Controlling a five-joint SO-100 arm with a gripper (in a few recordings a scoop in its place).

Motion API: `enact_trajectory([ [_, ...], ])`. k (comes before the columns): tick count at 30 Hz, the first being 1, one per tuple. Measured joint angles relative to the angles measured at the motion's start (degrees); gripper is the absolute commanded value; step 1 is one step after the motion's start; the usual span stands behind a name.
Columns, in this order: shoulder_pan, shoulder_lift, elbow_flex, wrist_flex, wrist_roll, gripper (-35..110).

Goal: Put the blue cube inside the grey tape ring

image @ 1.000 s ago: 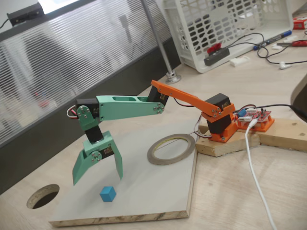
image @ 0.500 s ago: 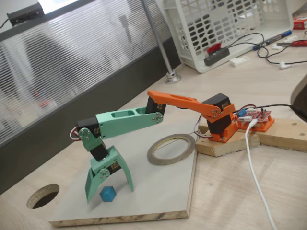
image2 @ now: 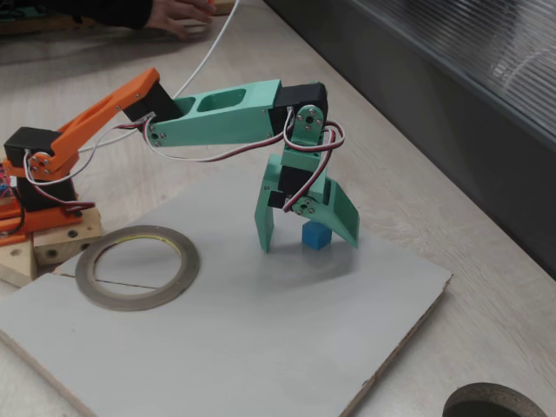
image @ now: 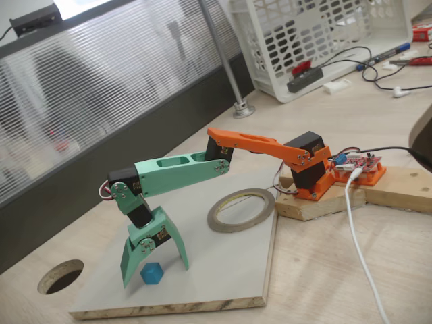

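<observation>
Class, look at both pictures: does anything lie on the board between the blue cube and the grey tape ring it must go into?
Nothing visible does. The blue cube sits between the open gripper fingers, and only bare white board separates it from the grey tape ring.

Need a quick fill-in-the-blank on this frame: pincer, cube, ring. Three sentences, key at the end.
1. The pincer stands with its jaws ____ on either side of the blue cube.
2. The grey tape ring lies flat with ____ inside it.
3. The cube rests on the ____ board.

Missing words: open; nothing; grey
</observation>
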Motion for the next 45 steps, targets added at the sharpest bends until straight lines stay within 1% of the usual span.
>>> enact_trajectory([
  [3, 0.0, 0.0, 0.0, -0.1, 0.0, 90],
  [5, 0.0, 0.0, 0.0, -0.9, 0.0, 84],
  [9, 0.0, 0.0, 0.0, -6.4, 0.0, 66],
  [19, 0.0, 0.0, -0.2, -12.9, 0.0, 18],
  [22, 0.0, 0.0, 0.0, -16.1, -0.1, 6],
  [24, 0.0, 0.7, 0.0, -17.4, -0.3, 1],
  [29, -0.1, 1.1, 0.1, -19.3, -0.2, 0],
  [38, 0.0, 1.7, 0.4, -19.3, -0.3, 0],
  [42, 0.0, 9.8, 9.8, -19.3, -0.3, 0],
  [45, 0.0, 20.7, 24.8, -19.5, -0.3, 0],
])
